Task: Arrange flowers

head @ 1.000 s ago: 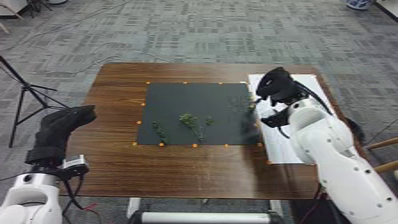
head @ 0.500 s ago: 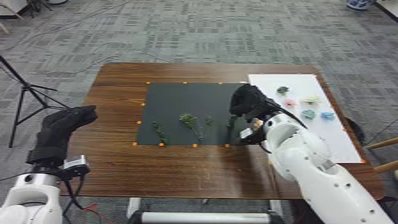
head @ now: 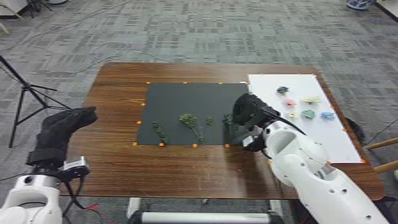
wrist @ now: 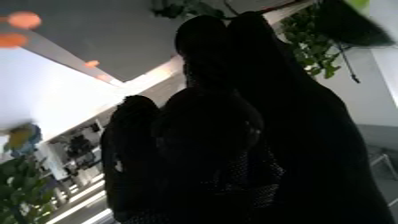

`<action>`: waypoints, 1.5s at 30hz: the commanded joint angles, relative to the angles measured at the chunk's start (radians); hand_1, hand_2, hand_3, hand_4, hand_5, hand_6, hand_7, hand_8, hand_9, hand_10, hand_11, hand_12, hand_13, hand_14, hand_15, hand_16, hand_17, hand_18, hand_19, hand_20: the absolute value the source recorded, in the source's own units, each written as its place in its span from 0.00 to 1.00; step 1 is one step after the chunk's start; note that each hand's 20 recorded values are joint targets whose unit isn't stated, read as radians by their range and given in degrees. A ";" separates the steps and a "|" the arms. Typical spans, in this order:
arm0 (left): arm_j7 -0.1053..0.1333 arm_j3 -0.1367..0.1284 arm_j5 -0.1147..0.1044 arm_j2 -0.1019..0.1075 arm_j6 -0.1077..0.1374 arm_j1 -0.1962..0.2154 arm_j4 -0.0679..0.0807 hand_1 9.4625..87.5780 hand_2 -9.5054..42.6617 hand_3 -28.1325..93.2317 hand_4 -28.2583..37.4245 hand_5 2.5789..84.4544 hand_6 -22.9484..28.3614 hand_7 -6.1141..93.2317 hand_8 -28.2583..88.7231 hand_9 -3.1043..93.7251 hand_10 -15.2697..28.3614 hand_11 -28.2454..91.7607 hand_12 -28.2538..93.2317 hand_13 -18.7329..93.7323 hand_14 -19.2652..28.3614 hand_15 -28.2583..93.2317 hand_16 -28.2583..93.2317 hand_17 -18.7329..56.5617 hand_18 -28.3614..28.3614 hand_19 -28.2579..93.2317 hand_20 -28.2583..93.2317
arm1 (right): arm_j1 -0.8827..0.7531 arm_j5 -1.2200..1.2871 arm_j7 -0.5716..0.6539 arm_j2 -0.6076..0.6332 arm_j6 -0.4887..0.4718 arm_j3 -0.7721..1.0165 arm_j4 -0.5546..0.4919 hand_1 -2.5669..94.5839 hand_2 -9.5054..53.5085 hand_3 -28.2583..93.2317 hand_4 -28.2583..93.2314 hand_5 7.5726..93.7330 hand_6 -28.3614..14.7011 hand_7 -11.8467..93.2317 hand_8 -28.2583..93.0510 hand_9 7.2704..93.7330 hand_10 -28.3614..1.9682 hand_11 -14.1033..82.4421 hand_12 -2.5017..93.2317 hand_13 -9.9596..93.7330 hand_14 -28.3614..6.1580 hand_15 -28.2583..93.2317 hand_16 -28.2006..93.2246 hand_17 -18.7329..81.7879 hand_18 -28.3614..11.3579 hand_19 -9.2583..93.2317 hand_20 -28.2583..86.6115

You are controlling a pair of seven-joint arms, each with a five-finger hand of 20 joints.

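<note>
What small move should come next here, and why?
Probably settle the sprig by the right hand flat on the black sheet: the hand is at that sheet's right edge, and other sprigs already lie on it.

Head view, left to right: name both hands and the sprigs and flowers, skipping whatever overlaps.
Left hand, thin sprig, bushy sprig, small sprig, right hand, pink flower, teal flower, blue flower.
</note>
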 commanded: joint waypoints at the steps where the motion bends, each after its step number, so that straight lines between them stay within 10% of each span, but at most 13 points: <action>1: -0.004 0.004 -0.002 -0.014 -0.017 -0.002 -0.005 0.23 0.18 0.79 0.08 0.64 0.47 0.26 0.17 0.57 0.68 0.41 0.35 0.53 0.77 0.46 0.25 0.27 0.77 0.40 0.42 | -0.005 -0.003 0.004 -0.036 -0.068 -0.003 0.015 0.70 0.00 0.71 0.18 0.70 0.56 0.47 0.42 0.97 0.57 0.34 0.51 1.00 0.76 0.67 0.51 0.90 0.59 1.00 0.62; 23: -0.010 0.011 0.000 -0.013 -0.034 -0.012 0.001 0.22 0.17 0.80 0.08 0.64 0.47 0.26 0.17 0.57 0.68 0.41 0.35 0.53 0.77 0.45 0.25 0.27 0.77 0.40 0.42 | -0.012 0.006 -0.019 -0.031 -0.116 0.034 -0.001 0.57 0.00 0.67 0.20 0.68 0.54 0.35 0.44 0.90 0.50 0.40 0.39 1.00 0.72 0.64 0.54 0.89 0.57 0.99 0.61; 30: -0.010 0.016 0.002 -0.012 -0.029 -0.015 0.001 0.22 0.16 0.80 0.08 0.64 0.47 0.26 0.17 0.57 0.68 0.41 0.35 0.53 0.77 0.45 0.25 0.27 0.77 0.40 0.42 | -0.019 -0.001 -0.040 -0.020 -0.114 0.112 -0.039 0.32 0.00 0.71 0.17 0.61 0.52 0.28 0.21 0.77 0.31 0.36 0.28 0.97 0.65 0.63 0.54 0.85 0.49 0.99 0.61; 36: -0.004 0.016 0.001 -0.009 -0.023 -0.015 0.003 0.22 0.16 0.80 0.08 0.64 0.47 0.26 0.17 0.57 0.67 0.41 0.35 0.53 0.76 0.45 0.25 0.27 0.77 0.40 0.42 | 0.012 -0.162 -0.050 0.093 0.100 0.130 0.000 0.32 0.00 0.73 0.17 0.54 0.54 0.26 0.22 0.67 0.30 0.30 0.28 0.89 0.54 0.62 0.53 0.76 0.36 0.98 0.60; 45: -0.003 0.010 0.001 -0.013 -0.021 0.000 -0.001 0.22 0.16 0.79 0.08 0.64 0.47 0.26 0.17 0.57 0.67 0.41 0.35 0.53 0.77 0.46 0.25 0.27 0.77 0.41 0.42 | -0.060 -0.180 -0.008 0.198 0.019 0.251 0.026 0.35 0.00 0.75 0.15 0.50 0.55 0.28 0.22 0.61 0.32 0.29 0.29 0.87 0.58 0.63 0.52 0.75 0.36 0.99 0.58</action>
